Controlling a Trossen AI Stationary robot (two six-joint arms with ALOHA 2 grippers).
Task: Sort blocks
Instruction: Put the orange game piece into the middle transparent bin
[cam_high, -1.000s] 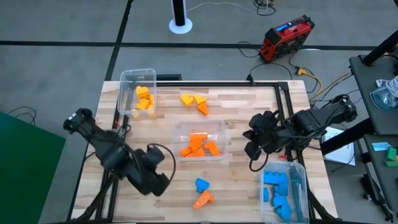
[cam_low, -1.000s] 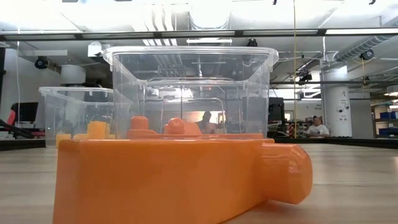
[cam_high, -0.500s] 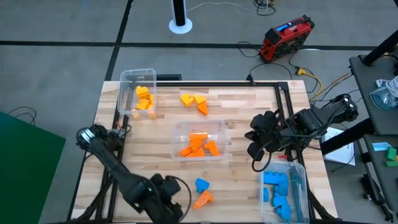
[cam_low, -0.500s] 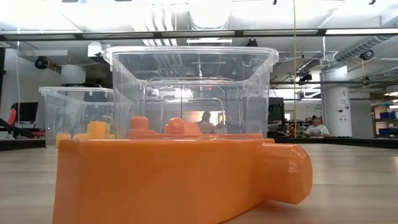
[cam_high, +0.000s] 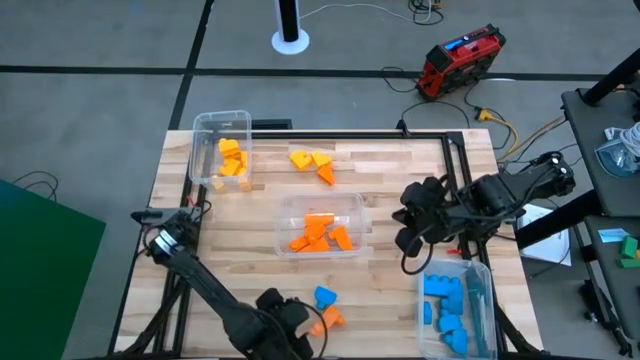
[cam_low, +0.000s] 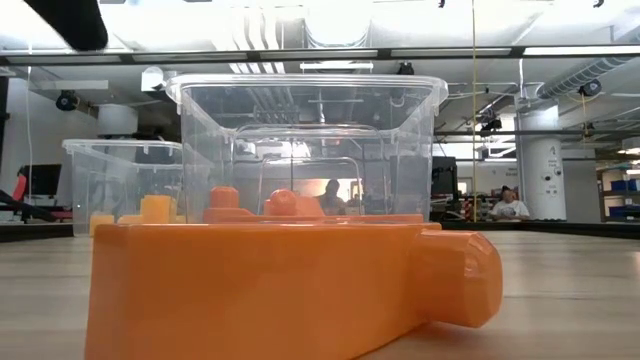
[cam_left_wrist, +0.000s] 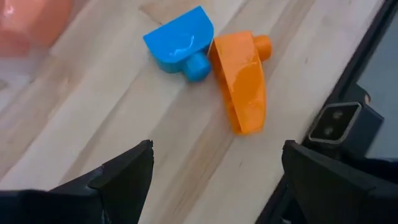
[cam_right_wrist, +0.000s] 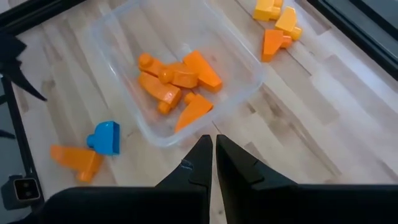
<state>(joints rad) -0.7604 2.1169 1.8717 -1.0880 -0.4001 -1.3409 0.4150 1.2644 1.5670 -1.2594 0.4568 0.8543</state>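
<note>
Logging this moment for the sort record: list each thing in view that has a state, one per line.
left gripper: fingers open, over the loose pair
right gripper: fingers shut, empty
loose blue block: on the table, unsorted
loose orange block: touching it, unsorted
middle bin: holds orange blocks
blue bin: holds blue blocks
far bin: holds yellow blocks

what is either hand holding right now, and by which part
Nothing is held. The left hand is open above the table, short of the loose blue block and orange block. The right hand is shut and empty near the middle bin.
</note>
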